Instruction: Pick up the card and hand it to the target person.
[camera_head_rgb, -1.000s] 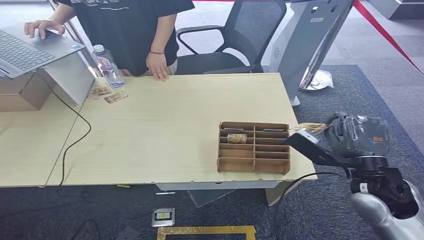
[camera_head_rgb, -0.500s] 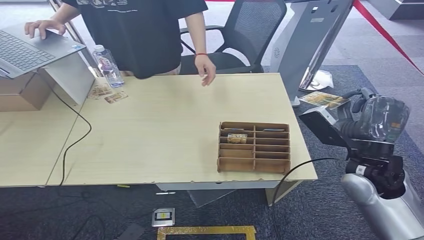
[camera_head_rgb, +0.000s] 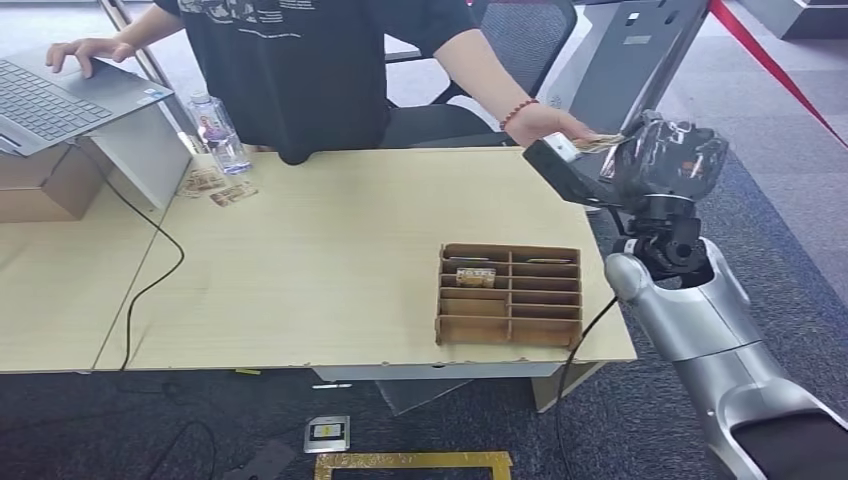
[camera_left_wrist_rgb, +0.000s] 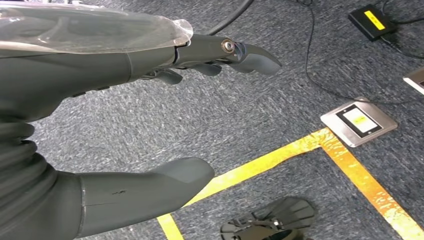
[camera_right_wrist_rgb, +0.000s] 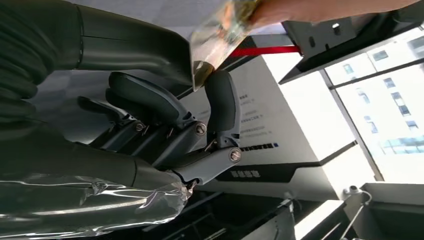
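Note:
My right hand is raised over the table's far right corner and pinches the card between thumb and a finger. The right wrist view shows the glossy card clamped at one end by my right hand. The person's hand reaches across from behind the table, and its fingers hold the card's other end. My left hand hangs over grey carpet, fingers close together, holding nothing.
A wooden slotted organizer stands near the table's front right with another card in a slot. A water bottle, loose cards and a laptop sit far left. A cable crosses the table.
My right arm rose from beside the table's right edge to its far right corner, carrying the card. The person's hand swung right from the table's far edge and reached the card.

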